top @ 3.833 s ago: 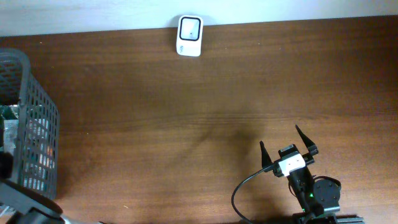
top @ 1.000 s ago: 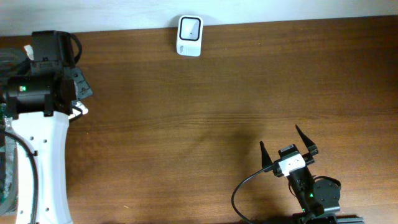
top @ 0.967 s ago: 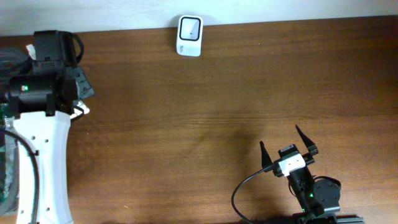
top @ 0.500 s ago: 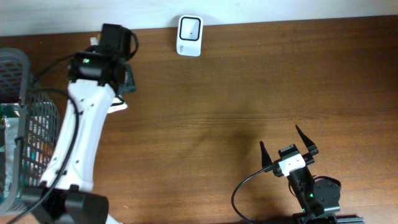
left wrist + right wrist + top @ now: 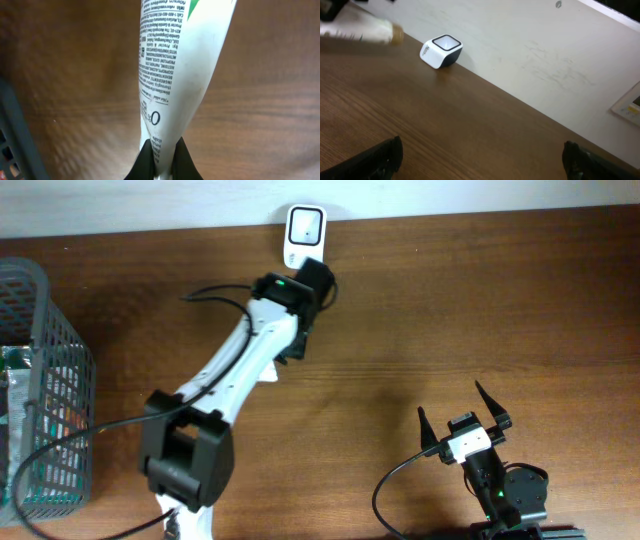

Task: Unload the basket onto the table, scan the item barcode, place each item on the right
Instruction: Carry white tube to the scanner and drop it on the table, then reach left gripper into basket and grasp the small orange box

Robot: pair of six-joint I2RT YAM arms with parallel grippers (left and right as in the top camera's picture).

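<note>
The white tube [image 5: 175,65] is being gripped by its flat crimped end in the left gripper [image 5: 163,154], whose 2 fingers are being pressed shut on it at the bottom centre of the left wrist view. Held from this end, the printed body is being left uncovered so that only a little lettering is being hidden by the fingers. Only small ingredient print is being shown to the wrist camera; whether the barcode is on this face cannot be told.

In the overhead view the tube is being carried under the left arm at the upper centre of the frame, just below the white barcode scanner [image 5: 305,225], which is standing at the far edge of the table [image 5: 480,300]. In the right wrist view the tube is being seen blurred at the upper left, near the scanner but apart from it.

The right gripper [image 5: 452,402] is being held released and empty at the lower right, well clear of the work. The wire basket [image 5: 60,360] is standing at the left edge.

The presenting step is judged to be under way.
</note>
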